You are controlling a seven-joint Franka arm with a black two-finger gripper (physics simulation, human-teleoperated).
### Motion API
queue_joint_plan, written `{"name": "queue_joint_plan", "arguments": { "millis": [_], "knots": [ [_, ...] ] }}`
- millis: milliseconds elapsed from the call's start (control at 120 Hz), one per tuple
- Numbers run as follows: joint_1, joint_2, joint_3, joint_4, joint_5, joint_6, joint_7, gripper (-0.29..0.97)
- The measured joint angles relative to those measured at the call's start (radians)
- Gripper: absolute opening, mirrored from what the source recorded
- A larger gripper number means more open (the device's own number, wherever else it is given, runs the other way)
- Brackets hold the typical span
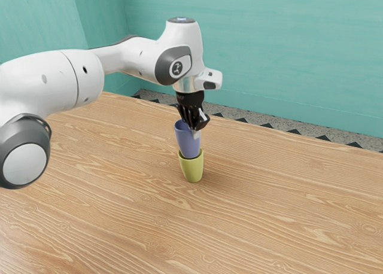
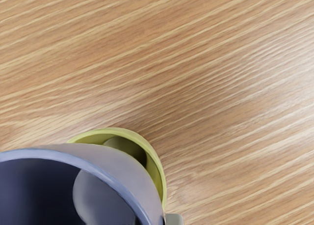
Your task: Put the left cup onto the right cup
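The gripper (image 1: 195, 123) pinches the rim of the lavender-blue cup (image 1: 186, 142), whose base sits in the mouth of the yellow-green cup (image 1: 192, 167), mid-table (image 1: 287, 208) toward the far edge. This looks like the stacking step, nearly done. Next: let go and lift straight up without tipping the pair.

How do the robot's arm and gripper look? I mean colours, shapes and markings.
The arm is glossy white, made of thick rounded segments, with dark grey joint caps; the cap near the wrist carries a small white logo. A silver collar joins it to the gripper, which is black with two fingers.
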Motion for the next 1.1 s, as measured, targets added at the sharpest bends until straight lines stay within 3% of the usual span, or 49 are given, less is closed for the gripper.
{"name": "queue_joint_plan", "arguments": {
  "millis": [242, 467, 633, 850, 1100],
  "knots": [
    [0.0, 0.006, -0.001, -0.001, -0.001, 0.0, -0.001, -0.09],
    [-0.001, 0.005, -0.001, -0.004, -0.014, -0.001, -0.001, 0.32],
    [0.0, -0.021, -0.001, -0.004, -0.017, -0.005, 0.0, 0.5],
    [0.011, -0.196, 0.003, -0.049, -0.012, -0.044, 0.002, 0.6],
    [0.106, -0.374, 0.008, -0.066, -0.007, -0.163, 0.003, 0.64]
  ]
}}
